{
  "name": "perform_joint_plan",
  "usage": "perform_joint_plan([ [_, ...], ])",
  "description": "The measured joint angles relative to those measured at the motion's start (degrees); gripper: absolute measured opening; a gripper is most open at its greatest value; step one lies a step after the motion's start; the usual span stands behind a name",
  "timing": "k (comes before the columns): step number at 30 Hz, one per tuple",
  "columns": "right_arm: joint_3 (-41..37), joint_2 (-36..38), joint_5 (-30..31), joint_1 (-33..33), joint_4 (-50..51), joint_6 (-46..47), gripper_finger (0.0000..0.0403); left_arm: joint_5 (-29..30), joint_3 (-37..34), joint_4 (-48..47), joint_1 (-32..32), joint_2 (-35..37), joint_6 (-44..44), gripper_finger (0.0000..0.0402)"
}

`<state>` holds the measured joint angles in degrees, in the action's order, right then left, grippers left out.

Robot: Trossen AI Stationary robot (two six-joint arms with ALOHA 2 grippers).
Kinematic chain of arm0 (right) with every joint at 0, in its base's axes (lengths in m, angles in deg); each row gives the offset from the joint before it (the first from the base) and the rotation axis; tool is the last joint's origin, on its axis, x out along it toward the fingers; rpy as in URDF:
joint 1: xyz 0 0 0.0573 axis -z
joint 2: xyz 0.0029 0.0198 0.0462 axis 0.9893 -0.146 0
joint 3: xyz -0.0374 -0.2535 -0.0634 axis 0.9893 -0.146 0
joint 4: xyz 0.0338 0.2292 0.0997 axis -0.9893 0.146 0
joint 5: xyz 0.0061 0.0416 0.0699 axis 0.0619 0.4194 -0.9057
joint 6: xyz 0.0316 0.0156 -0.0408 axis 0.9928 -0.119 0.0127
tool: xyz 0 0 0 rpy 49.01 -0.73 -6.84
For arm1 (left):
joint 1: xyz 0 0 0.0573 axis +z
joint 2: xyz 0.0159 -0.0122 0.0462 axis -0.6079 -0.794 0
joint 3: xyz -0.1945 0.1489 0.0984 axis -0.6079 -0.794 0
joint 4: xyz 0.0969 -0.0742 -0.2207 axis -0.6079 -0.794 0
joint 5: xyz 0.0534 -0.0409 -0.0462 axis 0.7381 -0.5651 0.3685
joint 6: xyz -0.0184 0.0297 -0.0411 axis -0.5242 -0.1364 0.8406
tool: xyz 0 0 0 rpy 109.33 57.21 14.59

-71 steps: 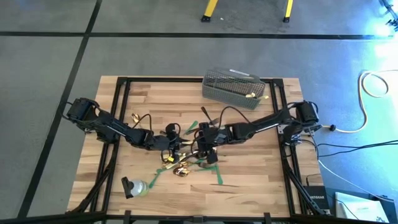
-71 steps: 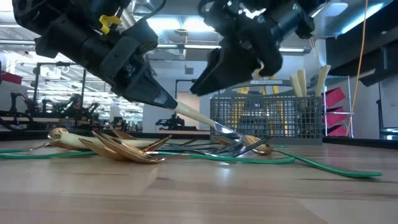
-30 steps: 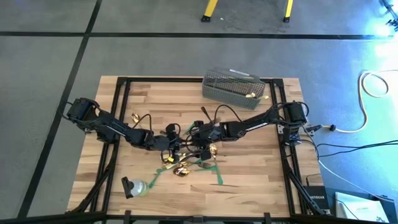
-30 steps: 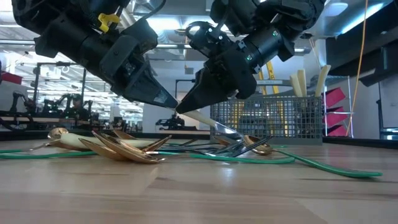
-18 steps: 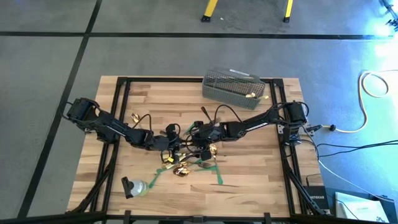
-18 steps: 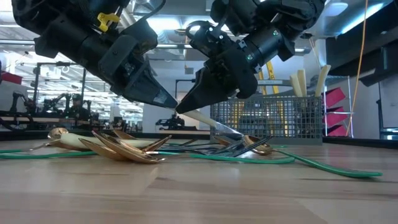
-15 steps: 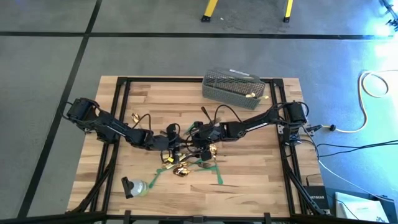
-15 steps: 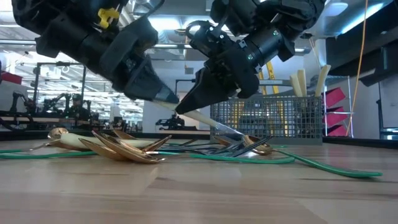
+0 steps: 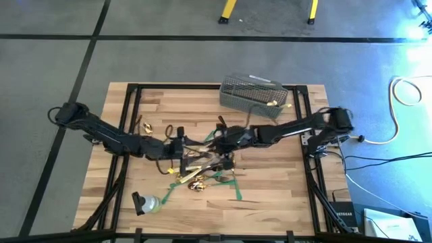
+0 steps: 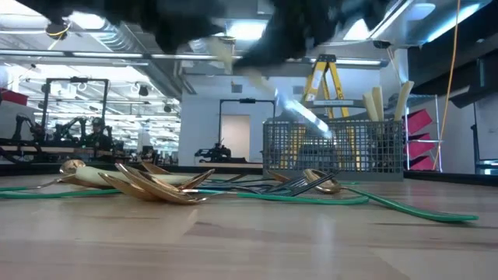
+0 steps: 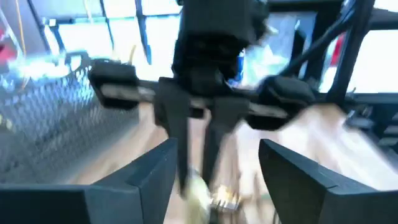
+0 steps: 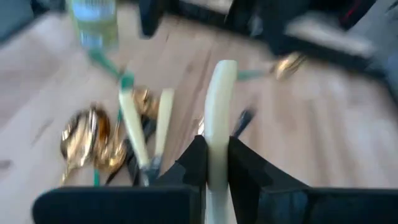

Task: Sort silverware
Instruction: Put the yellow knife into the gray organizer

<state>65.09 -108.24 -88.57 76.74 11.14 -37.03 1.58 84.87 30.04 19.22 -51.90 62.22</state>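
A cream-handled knife (image 12: 217,106) hangs above the silverware pile, and my right gripper (image 12: 214,155) is shut on it over the table's middle (image 9: 217,142). In the low view the knife (image 10: 296,109) shows blurred, clear of the pile. My left gripper (image 11: 214,177) stands open and holds nothing, just left of the right one (image 9: 179,150), facing it. The other silverware lies in a heap on the table (image 9: 201,172): gold spoons (image 10: 152,183), dark forks (image 10: 299,183) and cream-handled knives (image 12: 134,130). My right gripper pinches the knife's cream handle (image 12: 214,146) between its two fingers. The handle's free end (image 12: 222,68) sticks out forward past the fingertips. The fingers come from the table's right, slanting down. The knife is lifted clear and tilted, handle end (image 10: 222,50) high and blade (image 10: 303,117) lower.
A grey wire mesh basket (image 9: 253,94) stands at the far side, with cream handles (image 10: 373,101) sticking up from it. Green-handled utensils lie around the heap. A bottle (image 9: 145,202) lies near the front left. Bare wood lies on the right.
My left gripper has opened, let go of the knife's handle end and risen. My right gripper, still shut on the handle, has gone up with the knife. The blade has come off the heap and hangs clear, with the handle end highest.
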Motion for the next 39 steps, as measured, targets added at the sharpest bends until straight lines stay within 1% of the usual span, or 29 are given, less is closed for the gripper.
perform_joint_plan([
  [3, 0.00, 5.81, 2.90, -0.04, 3.55, -1.61, 0.0024, 0.23, 0.10, -0.03, -1.07, 1.58, -0.17, 0.0213],
  [8, -0.18, 15.89, 7.29, 0.02, 7.32, -3.88, 0.0024, 1.10, -0.02, -2.91, -1.93, 0.06, 0.20, 0.0213],
  [10, -0.97, 19.90, 11.84, 0.02, 7.98, -4.09, 0.0024, 2.41, -0.02, -3.45, -1.85, -0.98, 1.22, 0.0213],
  [12, -2.16, 24.68, 16.94, 0.00, 6.50, -4.58, 0.0024, 3.13, -0.18, -3.59, -1.82, -2.00, 1.86, 0.0213],
  [13, -3.29, 27.37, 18.82, 0.02, 4.41, -5.17, 0.0024, 3.35, -0.38, -3.56, -1.82, -2.53, 2.22, 0.0213],
  [17, -11.33, 37.48, 21.13, 1.66, -5.44, -6.04, 0.0024, 3.61, -0.57, -3.24, -1.70, -3.94, 2.80, 0.0213],
  [21, -23.23, 45.69, 28.07, 5.03, -16.69, -7.03, 0.0024, 3.91, -0.59, -2.97, -1.53, -4.98, 3.05, 0.0213],
  [23, -29.57, 48.87, 28.76, 7.88, -26.07, -9.22, 0.0024, 4.09, -0.59, -2.78, -1.50, -5.01, 3.62, 0.0213],
  [26, -37.07, 51.33, 25.10, 12.41, -42.58, -12.63, 0.0024, 4.09, -0.59, -2.84, -1.50, -5.04, 4.08, 0.0213],
  [28, -39.71, 52.09, 24.77, 15.10, -49.95, -14.30, 0.0024, 4.09, -0.59, -2.79, -1.50, -5.04, 4.07, 0.0213],
  [30, -41.38, 52.10, 27.40, 17.63, -52.26, -15.27, 0.0024, 4.09, -0.59, -2.84, -1.50, -5.04, 4.07, 0.0213],
  [31, -42.09, 51.90, 27.80, 18.92, -52.54, -15.38, 0.0024, 4.11, -0.59, -2.84, -1.50, -5.06, 4.07, 0.0213],
  [35, -42.86, 50.62, 26.35, 23.54, -52.94, -16.15, 0.0024, 4.11, -0.59, -2.89, -1.50, -5.06, 4.07, 0.0213],
  [39, -42.87, 48.86, 26.12, 27.51, -56.03, -16.30, 0.0024, 4.11, -0.57, -3.39, -1.61, -5.06, 4.07, 0.0213],
])
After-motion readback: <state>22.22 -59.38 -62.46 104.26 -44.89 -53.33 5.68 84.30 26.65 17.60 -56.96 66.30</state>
